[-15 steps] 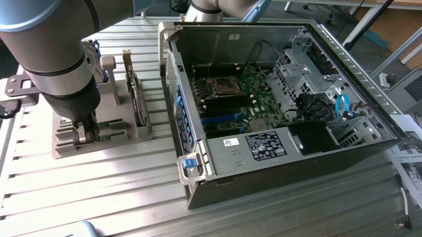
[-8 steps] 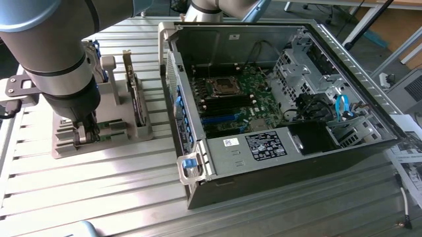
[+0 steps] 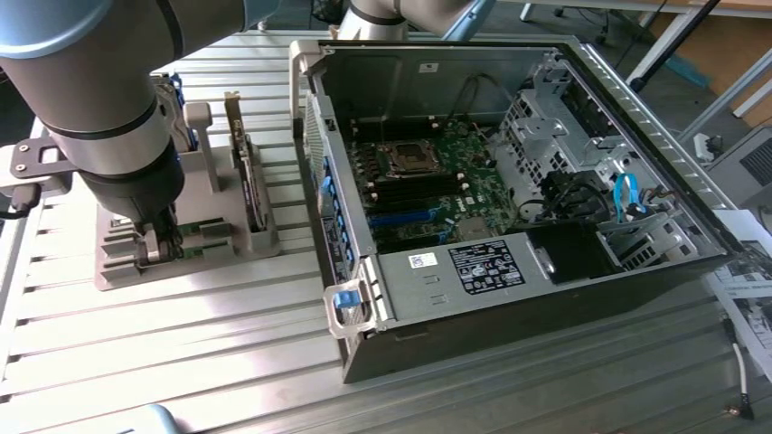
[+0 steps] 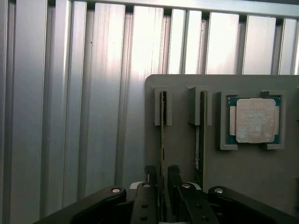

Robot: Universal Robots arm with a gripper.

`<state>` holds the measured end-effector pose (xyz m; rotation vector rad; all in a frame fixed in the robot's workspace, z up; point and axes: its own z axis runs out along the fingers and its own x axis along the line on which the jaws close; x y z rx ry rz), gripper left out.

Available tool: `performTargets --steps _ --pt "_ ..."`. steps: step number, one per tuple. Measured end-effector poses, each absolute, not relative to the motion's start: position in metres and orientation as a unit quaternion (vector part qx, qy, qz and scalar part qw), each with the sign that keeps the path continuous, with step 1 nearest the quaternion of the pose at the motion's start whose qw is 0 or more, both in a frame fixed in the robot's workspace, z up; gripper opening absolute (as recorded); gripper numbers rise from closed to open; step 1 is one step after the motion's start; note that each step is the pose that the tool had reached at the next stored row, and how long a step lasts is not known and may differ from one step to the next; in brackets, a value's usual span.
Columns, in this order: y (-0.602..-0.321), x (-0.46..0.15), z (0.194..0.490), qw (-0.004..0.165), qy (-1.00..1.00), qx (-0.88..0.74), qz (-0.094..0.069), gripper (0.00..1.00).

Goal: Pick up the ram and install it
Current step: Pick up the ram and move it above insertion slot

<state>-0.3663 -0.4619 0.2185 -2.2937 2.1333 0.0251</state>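
Two slim green ram sticks stand on edge in slots of a grey holder (image 4: 182,154). My gripper (image 4: 162,173) is open and straddles the end of one ram (image 4: 163,126), with a dark finger (image 4: 150,175) on each side and a small gap to the board. The other ram (image 4: 202,130) stands parallel beside it, untouched. In the exterior view my gripper (image 3: 157,246) reaches down into the holder (image 3: 181,267) at the exterior view's left, beside the open computer case (image 3: 362,271).
A square silver processor (image 4: 254,120) lies in a recess of the holder next to the sticks. A dark expansion card (image 3: 249,176) stands upright in the holder. Inside the case, the motherboard (image 3: 435,181) lies exposed with black memory slots (image 3: 417,192). The ribbed aluminium table (image 3: 181,362) runs all around.
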Motion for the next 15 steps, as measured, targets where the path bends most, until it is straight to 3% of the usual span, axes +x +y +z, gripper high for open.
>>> performTargets --steps 15 --pt "-0.4619 -0.3609 0.2185 0.005 0.681 -0.732 0.008 0.24"
